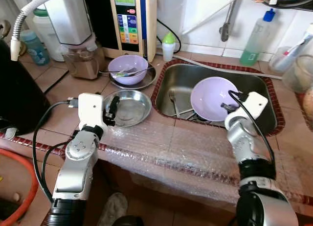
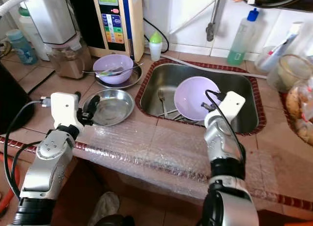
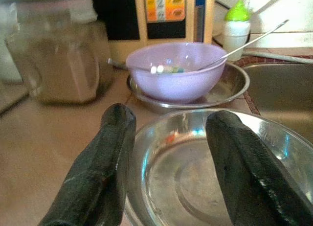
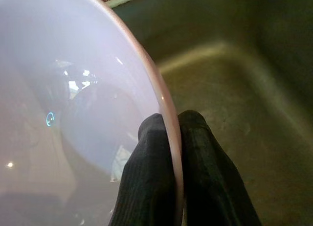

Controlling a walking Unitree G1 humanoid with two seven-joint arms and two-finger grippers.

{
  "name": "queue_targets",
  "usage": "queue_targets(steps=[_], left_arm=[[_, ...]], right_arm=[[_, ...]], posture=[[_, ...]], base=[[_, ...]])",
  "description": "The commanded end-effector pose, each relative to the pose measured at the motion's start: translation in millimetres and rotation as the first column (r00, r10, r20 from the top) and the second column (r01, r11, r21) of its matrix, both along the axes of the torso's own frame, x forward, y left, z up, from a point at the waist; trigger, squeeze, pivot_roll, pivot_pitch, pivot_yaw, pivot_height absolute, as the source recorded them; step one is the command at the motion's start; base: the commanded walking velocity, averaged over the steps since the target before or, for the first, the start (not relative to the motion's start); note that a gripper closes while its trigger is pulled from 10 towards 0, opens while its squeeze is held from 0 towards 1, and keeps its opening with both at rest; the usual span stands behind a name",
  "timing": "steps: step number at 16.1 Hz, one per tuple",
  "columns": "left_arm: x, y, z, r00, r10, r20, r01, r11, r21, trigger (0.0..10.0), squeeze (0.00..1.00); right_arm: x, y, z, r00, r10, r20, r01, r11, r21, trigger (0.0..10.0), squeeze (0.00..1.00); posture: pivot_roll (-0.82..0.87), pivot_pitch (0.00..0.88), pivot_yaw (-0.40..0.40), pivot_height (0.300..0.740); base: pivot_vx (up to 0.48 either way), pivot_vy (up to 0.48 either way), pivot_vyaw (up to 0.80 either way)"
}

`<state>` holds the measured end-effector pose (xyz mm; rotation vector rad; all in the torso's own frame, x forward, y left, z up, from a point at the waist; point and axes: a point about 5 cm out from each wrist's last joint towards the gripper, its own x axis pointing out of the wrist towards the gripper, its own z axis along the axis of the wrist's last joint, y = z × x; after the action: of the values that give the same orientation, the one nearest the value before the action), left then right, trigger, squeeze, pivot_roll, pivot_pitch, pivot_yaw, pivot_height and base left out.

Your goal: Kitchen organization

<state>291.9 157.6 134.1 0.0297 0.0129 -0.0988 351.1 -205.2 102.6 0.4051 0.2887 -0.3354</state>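
Note:
A lilac bowl (image 1: 211, 98) tilts over the steel sink (image 1: 178, 79), and my right gripper (image 1: 228, 107) is shut on its rim (image 4: 168, 133), one finger inside and one outside. My left gripper (image 1: 111, 111) is open at the near-left rim of a steel bowl (image 1: 129, 106) on the tiled counter; in the left wrist view its fingers (image 3: 105, 162) straddle that rim (image 3: 146, 138). Behind it a second lilac bowl (image 1: 128, 68) holding utensils rests in another steel dish (image 1: 146, 80). A fork (image 1: 173, 101) lies in the sink.
A water-purifier unit (image 1: 132, 20) and a glass jar (image 1: 80, 62) stand at the back left, a small green-capped bottle (image 1: 168, 46) beside the sink. A green soap bottle (image 1: 257, 37) and containers (image 1: 298, 72) crowd the right. Bubble wrap (image 1: 186, 147) covers the counter's front edge.

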Motion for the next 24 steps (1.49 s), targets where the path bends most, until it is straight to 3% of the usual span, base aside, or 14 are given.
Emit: queue_targets(steps=[1,2,3,6,8,10,14,17,18,19,21,22,23,24], left_arm=[[0.6,0.5,0.5,1.000,0.001,-0.023,-0.001,1.000,-0.010,10.0,1.00],[1.0,-0.3,1.6,1.000,-0.003,-0.026,0.003,1.000,-0.008,10.0,1.00],[1.7,-0.6,1.8,0.999,0.000,-0.038,-0.001,1.000,-0.019,10.0,1.00],[1.6,2.8,3.4,0.998,0.022,-0.060,-0.024,0.999,-0.030,10.0,1.00],[0.7,6.4,4.8,0.997,0.039,-0.063,-0.041,0.999,-0.027,10.0,1.00],[-0.9,10.0,3.8,0.995,0.053,-0.085,-0.055,0.998,-0.020,10.0,1.00],[-7.0,15.6,-2.0,0.985,0.092,-0.145,-0.094,0.995,-0.013,10.0,1.00],[-4.7,24.1,-4.3,0.975,0.143,-0.171,-0.149,0.989,-0.022,10.0,1.00],[-3.4,25.2,-9.7,0.966,0.145,-0.215,-0.156,0.987,-0.034,10.0,1.00],[-3.2,25.0,-11.2,0.964,0.143,-0.225,-0.156,0.987,-0.039,10.0,1.00],[1.5,20.8,-15.5,0.953,0.119,-0.279,-0.157,0.981,-0.117,10.0,1.00],[6.5,16.7,-15.6,0.951,0.091,-0.296,-0.141,0.978,-0.151,10.0,0.00],[9.7,14.3,-14.8,0.951,0.073,-0.300,-0.129,0.977,-0.171,10.0,0.00],[12.2,11.7,-13.8,0.951,0.049,-0.304,-0.110,0.976,-0.188,10.0,0.00]], right_arm=[[0.9,8.7,-11.9,0.999,-0.007,-0.042,0.009,0.999,0.051,0.3,0.93],[1.8,11.8,-14.8,0.999,-0.010,-0.050,0.013,0.998,0.057,3.2,1.00],[2.0,15.8,-17.1,0.999,-0.006,-0.052,0.010,0.998,0.069,10.0,1.00],[1.6,24.3,-21.0,1.000,0.001,-0.029,0.002,0.996,0.088,10.0,1.00],[3.1,22.5,-17.8,0.999,-0.019,0.038,0.016,0.997,0.078,10.0,1.00],[6.2,20.6,-16.5,0.998,-0.037,0.043,0.035,0.998,0.042,10.0,1.00],[12.7,30.5,-7.5,0.996,0.005,0.093,-0.008,1.000,0.028,10.0,1.00],[8.0,36.6,-5.4,0.984,0.105,0.141,-0.094,0.993,-0.077,10.0,1.00],[-1.7,42.2,-5.5,0.964,0.203,0.173,-0.175,0.971,-0.166,10.0,1.00],[-4.0,43.7,-5.9,0.959,0.224,0.175,-0.192,0.964,-0.183,10.0,1.00],[-18.2,53.8,-8.1,0.927,0.327,0.185,-0.280,0.930,-0.239,10.0,1.00],[-25.6,60.1,-9.5,0.912,0.365,0.189,-0.315,0.916,-0.248,10.0,1.00],[-30.3,64.9,-11.3,0.902,0.392,0.181,-0.342,0.904,-0.256,10.0,0.09],[-35.3,69.9,-12.4,0.893,0.415,0.173,-0.364,0.893,-0.265,10.0,0.00]], posture=[[-0.01,0.000,0.047,0.740],[-0.01,0.000,0.050,0.740],[0.00,0.000,0.052,0.740],[0.00,0.000,0.057,0.740],[0.01,0.000,0.060,0.740],[0.02,0.000,0.066,0.740],[0.03,0.000,0.059,0.740],[0.03,0.000,0.057,0.740],[0.01,0.000,0.057,0.740],[0.01,0.000,0.057,0.740],[-0.01,0.000,0.060,0.740],[-0.02,0.000,0.064,0.740],[-0.02,0.000,0.064,0.740],[-0.02,0.000,0.064,0.740]], base=[[0.000,0.000,0.00],[0.000,0.000,0.00],[0.000,0.000,0.00],[0.000,0.000,0.00],[0.000,0.000,0.00],[0.000,0.000,0.00],[0.000,0.000,0.00],[0.000,0.000,0.00],[0.000,0.000,0.00],[0.000,0.000,0.00],[0.000,0.000,0.00],[0.000,0.000,0.00],[0.000,0.000,0.00],[0.000,0.000,0.00]])
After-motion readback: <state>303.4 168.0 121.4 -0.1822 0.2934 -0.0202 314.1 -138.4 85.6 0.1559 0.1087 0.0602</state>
